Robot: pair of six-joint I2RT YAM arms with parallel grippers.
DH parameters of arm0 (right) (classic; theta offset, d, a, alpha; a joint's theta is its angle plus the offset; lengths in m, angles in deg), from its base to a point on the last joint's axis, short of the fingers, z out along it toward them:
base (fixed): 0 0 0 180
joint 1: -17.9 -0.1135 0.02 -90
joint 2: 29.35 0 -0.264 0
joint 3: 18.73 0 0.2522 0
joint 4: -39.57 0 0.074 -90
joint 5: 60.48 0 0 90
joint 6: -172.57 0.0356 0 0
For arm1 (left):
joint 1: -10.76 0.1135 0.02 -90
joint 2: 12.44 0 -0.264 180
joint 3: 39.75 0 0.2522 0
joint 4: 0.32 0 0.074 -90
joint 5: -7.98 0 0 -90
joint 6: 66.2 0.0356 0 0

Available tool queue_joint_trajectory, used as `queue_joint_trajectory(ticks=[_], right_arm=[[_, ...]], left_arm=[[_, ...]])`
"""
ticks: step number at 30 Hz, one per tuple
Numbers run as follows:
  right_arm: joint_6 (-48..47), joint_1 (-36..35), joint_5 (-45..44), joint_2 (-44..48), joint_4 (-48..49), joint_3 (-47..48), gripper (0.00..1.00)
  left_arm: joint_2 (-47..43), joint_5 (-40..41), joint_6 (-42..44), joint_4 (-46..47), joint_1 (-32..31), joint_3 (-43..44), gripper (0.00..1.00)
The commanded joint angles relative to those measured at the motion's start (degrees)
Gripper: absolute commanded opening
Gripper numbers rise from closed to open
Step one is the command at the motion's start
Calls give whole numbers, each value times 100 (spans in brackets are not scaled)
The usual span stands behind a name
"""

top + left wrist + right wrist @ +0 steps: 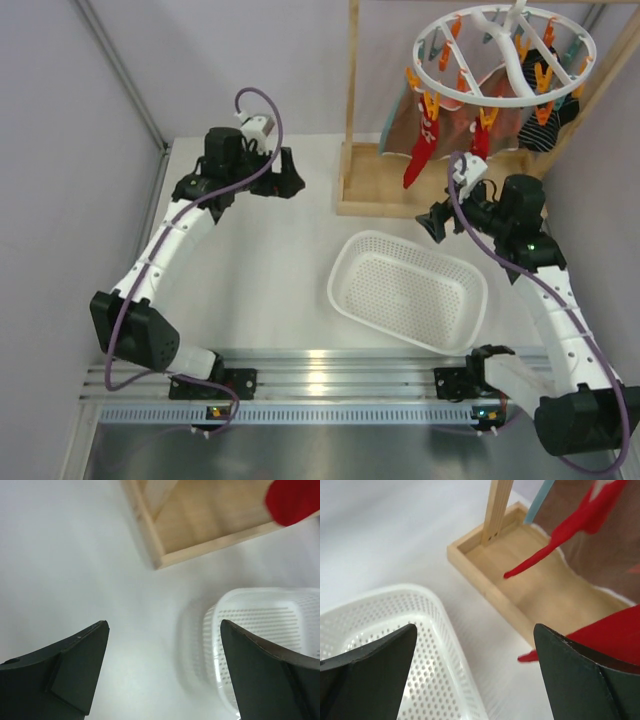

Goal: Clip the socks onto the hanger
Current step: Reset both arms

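Overhead view of a white table [270, 265] with two robot arms. At 1 o'clock, a round white hanger [420, 55] with orange and teal clips hangs from a wooden frame [352, 90]. Two red socks [422, 150] dangle from clips on its near rim. Black striped socks [545, 130] hang at its right side, partly hidden. A white perforated basket [400, 290] sits at 4 o'clock and looks empty.

The left claw [283, 181] hovers at 11 o'clock, spread wide and holding nothing. The right claw [437, 222] hovers just below the red socks, also spread and holding nothing. Its wrist view shows red fabric close to one finger.

From this, the clipping looks finished or nearly so. To close out well, the right arm should back away slowly toward 5 o'clock without brushing the hanging socks, since a snag could tug one from its clip.
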Motion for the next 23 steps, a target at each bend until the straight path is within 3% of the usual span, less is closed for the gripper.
queue_joint_trajectory(ticks=[1, 3, 9, 16, 23], right_arm=[[-998, -77, 61, 280, -1252, -367, 100], [-1220, -77, -123, 377, -1577, -544, 100], [-1335, -77, -598, 710, -1877, -808, 100], [-1028, -77, -818, 1027, -1815, -879, 100], [-843, -86, -766, 1230, -1780, -931, 100]], left_arm=[[-529, 738, 817, -1041, 359, -246, 98], [-923, 1202, 871, -989, 561, -727, 98], [-2049, 1258, 941, -812, 1440, -2038, 98], [-2578, 1144, 985, -918, 1828, -2471, 98], [-2604, 1013, 950, -1058, 1898, -2339, 98]])
